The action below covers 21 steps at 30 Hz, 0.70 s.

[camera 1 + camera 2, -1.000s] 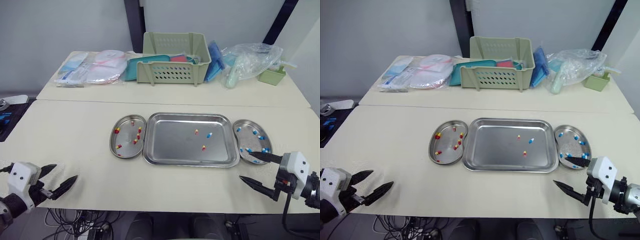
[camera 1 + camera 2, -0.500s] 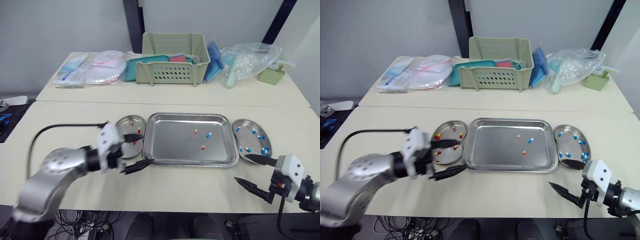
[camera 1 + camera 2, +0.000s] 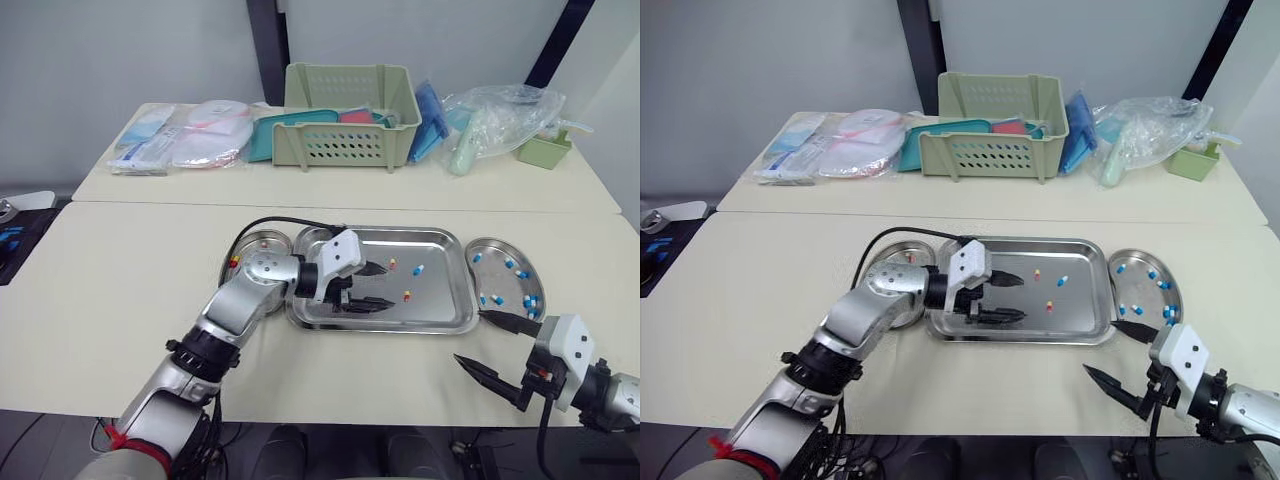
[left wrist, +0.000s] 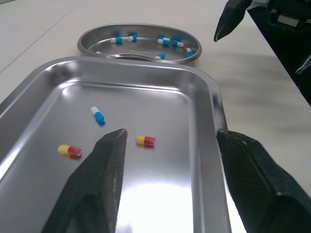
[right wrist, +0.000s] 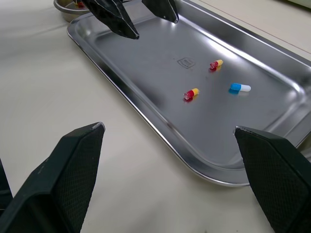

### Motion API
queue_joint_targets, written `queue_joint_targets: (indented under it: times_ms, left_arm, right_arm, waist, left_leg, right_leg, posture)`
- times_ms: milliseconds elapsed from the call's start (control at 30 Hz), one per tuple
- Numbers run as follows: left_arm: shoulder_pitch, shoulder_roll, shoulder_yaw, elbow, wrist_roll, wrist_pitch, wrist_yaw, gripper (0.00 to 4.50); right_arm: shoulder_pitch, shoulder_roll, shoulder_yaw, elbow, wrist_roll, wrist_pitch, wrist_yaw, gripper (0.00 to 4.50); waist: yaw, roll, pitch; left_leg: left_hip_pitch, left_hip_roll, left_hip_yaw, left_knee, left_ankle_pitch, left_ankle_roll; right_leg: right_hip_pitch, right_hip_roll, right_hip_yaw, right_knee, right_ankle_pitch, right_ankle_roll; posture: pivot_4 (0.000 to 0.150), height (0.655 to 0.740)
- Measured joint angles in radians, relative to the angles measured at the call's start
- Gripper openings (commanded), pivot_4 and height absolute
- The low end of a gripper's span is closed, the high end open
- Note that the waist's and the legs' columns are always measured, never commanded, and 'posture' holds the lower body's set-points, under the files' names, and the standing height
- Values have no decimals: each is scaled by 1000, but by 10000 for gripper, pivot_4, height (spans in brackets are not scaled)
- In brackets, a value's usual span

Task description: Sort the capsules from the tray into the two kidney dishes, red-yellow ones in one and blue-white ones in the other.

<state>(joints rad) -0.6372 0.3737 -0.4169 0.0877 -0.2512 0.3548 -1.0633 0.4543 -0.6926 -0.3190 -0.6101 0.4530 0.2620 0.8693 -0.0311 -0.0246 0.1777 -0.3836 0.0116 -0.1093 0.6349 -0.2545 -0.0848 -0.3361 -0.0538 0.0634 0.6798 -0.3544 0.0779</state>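
A steel tray [image 3: 440, 302] in mid-table holds two red-yellow capsules [image 3: 393, 264] [image 3: 407, 295] and one blue-white capsule [image 3: 418, 269]. My left gripper [image 3: 388, 286] hovers open over the tray's middle, its fingertips either side of the nearer red-yellow capsule [image 4: 145, 141]. The left kidney dish [image 3: 240, 262], partly hidden by my left arm, holds red-yellow capsules. The right kidney dish [image 3: 508, 290] holds several blue-white ones. My right gripper [image 3: 470, 338] stands open and holding nothing over the table by the tray's front right corner, just in front of the right dish.
On the back table stand a green basket [image 3: 350, 115], wrapped packets [image 3: 185, 135] at the left, a plastic bag [image 3: 500, 120] and a small green box [image 3: 545, 152] at the right. Bare tabletop lies left of the dishes and in front of the tray.
My left arm has swung from the table's front left corner, past the left dish, to over the tray's middle. The right gripper has drifted slightly left.
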Motion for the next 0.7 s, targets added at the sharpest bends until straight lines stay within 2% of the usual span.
queue_joint_targets:
  times_ms: [467, 700]
  left_arm:
    - [-162, -220, -37, 444, 167, -137, 21, 29638]
    - [-214, -281, -34, 595, 211, -203, 23, 29638]
  right_arm:
    - [47, 27, 12, -52, -2, 9, -45, 45000]
    - [80, 43, 16, -51, -12, -14, -45, 45000]
  waist:
    - [2, 0, 0]
    - [0, 0, 0]
  left_leg:
    - [0, -1, 0, 1, 0, 0]
    - [0, -1, 0, 1, 0, 0]
  right_leg:
    - [0, 0, 0, 0, 0, 0]
    - [0, 0, 0, 0, 0, 0]
  posture:
    - [1500, 7400]
    - [1500, 7400]
